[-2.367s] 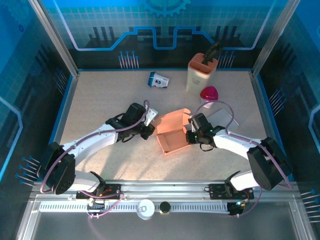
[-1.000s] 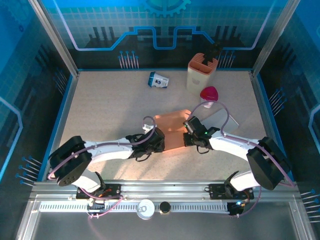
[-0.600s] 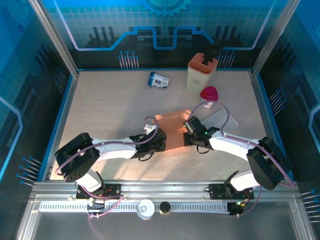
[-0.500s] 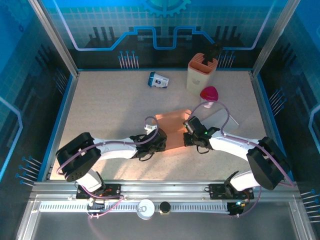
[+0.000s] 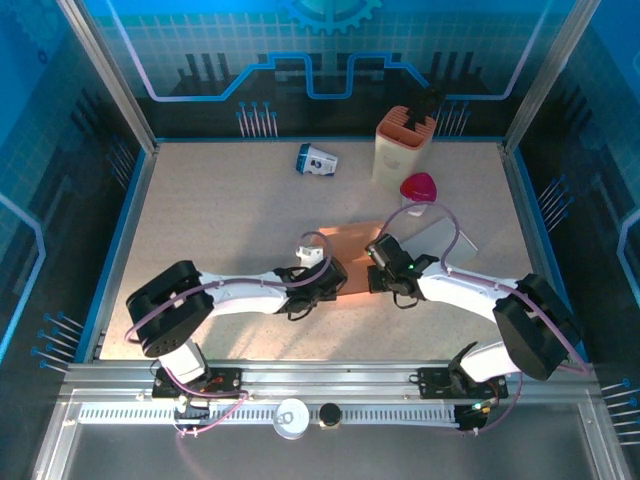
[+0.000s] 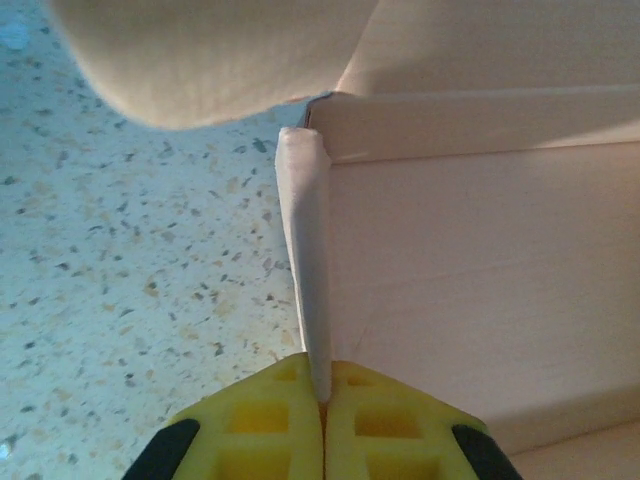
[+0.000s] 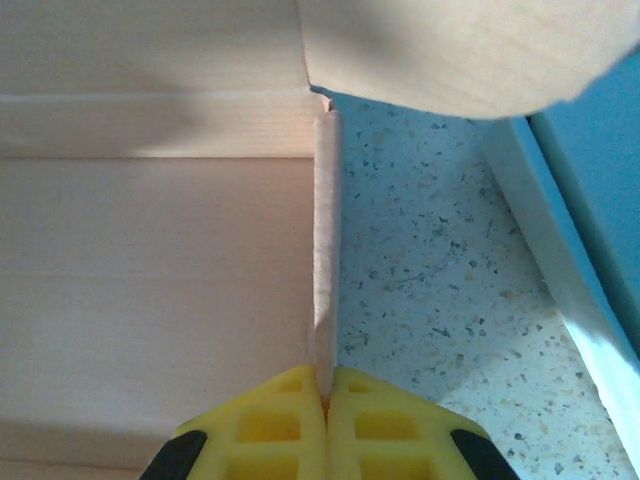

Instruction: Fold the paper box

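**Both hands pinched on the box's side walls**

My left hand (image 6: pixel 322 400) is closed on the thin left side wall (image 6: pixel 305 260) of the paper box (image 5: pixel 352 250). The yellow pads (image 6: pixel 270 420) meet with only the card's edge between them. My right hand (image 7: pixel 325 385) is clamped the same way on the right side wall (image 7: pixel 325 230). The box lies near the middle of the surface (image 5: pixel 220 210), directly between my two hands, with its rounded flap (image 6: pixel 200 60) beyond the walls.

I judge the step in hand to be standing and creasing these two walls. To do it well I would move both hands together, so the base stays flat on the surface and does not twist. Each grip takes only the very end of a wall, so a sideways tug could let the card slip out or tear it at the corner by the back panel. I would turn each wall about its own fold line, gently, and press the crease firm.
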